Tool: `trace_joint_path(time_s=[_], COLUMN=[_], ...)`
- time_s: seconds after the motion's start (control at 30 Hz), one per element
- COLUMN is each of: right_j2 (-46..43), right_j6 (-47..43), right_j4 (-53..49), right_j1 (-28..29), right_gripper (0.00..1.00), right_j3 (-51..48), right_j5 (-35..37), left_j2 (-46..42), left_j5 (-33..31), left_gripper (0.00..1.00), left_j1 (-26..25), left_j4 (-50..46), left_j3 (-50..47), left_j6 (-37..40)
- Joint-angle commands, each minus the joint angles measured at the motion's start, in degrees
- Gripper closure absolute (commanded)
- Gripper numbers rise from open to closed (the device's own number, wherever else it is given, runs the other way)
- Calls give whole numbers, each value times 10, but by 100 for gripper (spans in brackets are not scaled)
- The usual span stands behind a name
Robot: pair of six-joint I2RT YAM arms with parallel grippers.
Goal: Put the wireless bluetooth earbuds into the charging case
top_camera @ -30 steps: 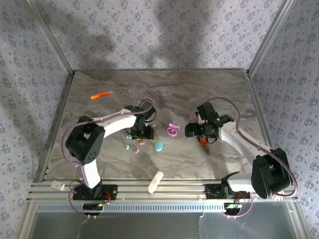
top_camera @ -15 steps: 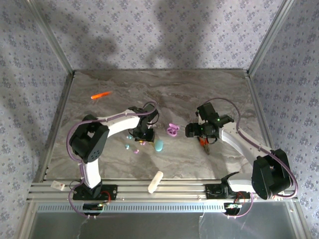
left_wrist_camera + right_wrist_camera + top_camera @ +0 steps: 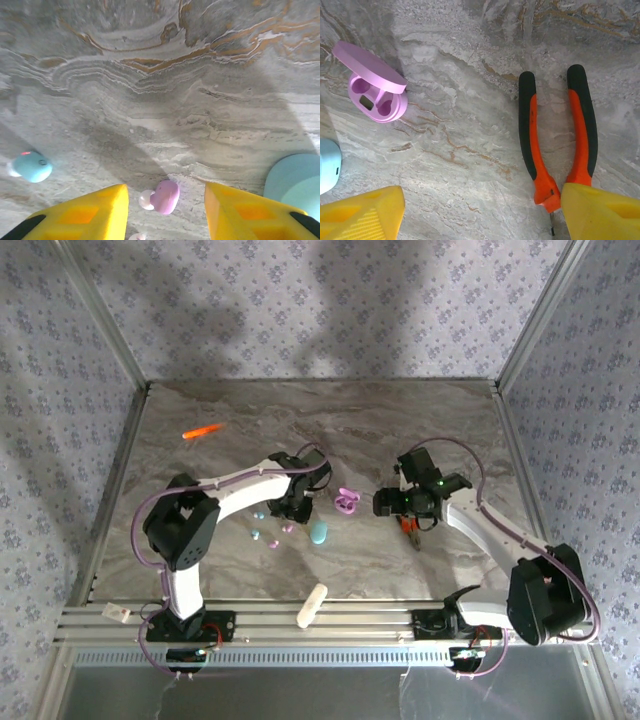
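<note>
Barely started imo: on the left a teal earbud (image 3: 31,166) lies loose on the bench (image 3: 165,75), and the left gripper (image 3: 290,510) hovers with its jaws partly open either side of a pink earbud (image 3: 165,197), not clamped on it. Moving right, the teal case (image 3: 295,182) looks shut, and the pink case (image 3: 375,95) is open with both sockets empty. The right gripper (image 3: 477,200) has wide, empty jaws beside the pliers (image 3: 555,135), so I'd say no bud is in yet.
</note>
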Motion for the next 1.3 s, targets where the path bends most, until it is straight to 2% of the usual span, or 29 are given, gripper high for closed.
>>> trace_joint_path(time_s=[0.0,0.2,0.33,0.77,0.97,1.27], right_j2=[-43,-119,-161,-182,-183,-184], right_j6=[7,10,12,16,14,13], right_j4=[-4,-5,-11,-21,-22,-25], right_j1=[-3,-15,-31,-65,-70,-75], right_gripper=[14,6,0,0,6,6], right_j3=[-12,-37,-50,-58,-56,-57], right_j5=[6,17,9,-24,-32,-37], left_j2=[15,34,39,81,92,103], left_j5=[-72,-116,-122,-130,-134,-139], left_gripper=[56,65,68,74,76,76], left_j1=[-20,-45,-62,-82,-82,-82], left_j4=[-51,-95,-96,-93,-89,-87], left_j3=[21,32,29,47,49,48], left_j6=[18,30,53,80,84,86])
